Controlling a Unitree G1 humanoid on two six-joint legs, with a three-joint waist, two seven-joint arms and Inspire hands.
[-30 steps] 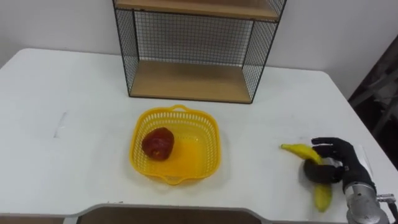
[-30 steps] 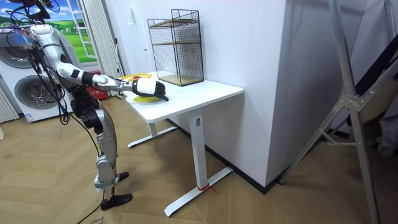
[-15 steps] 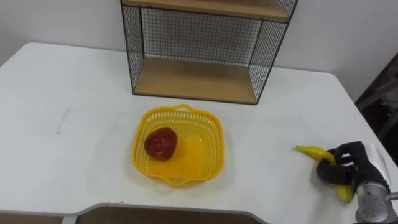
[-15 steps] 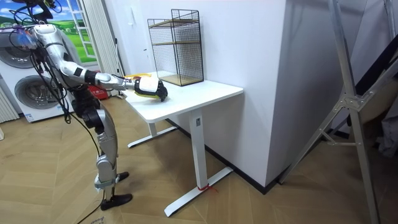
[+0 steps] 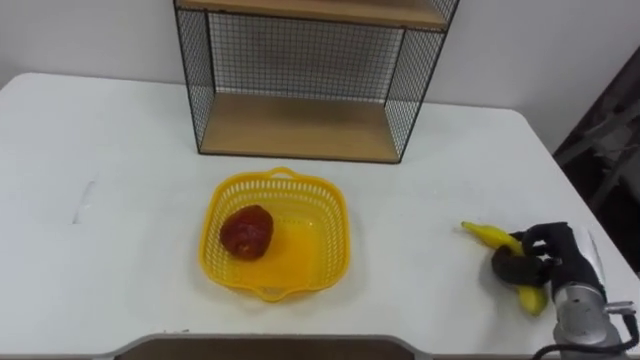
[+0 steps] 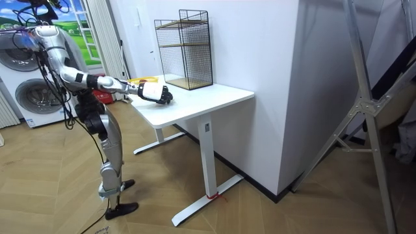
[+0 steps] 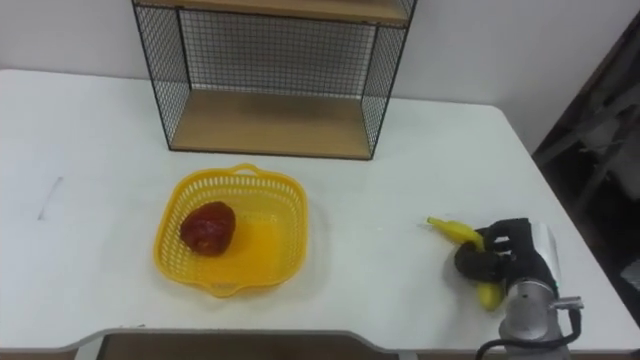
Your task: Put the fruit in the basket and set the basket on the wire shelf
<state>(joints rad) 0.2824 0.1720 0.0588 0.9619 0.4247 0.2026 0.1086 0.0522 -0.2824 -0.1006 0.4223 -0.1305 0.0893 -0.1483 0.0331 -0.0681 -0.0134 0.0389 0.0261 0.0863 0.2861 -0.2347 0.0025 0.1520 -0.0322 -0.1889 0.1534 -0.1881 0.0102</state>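
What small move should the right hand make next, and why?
Probably lift the banana and carry it left toward the yellow basket: the right hand looks curled round the banana on the table, and the basket holds just the red apple.

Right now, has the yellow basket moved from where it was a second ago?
No. The basket keeps the same gap in front of the wire shelf; the small shift is the camera's own.
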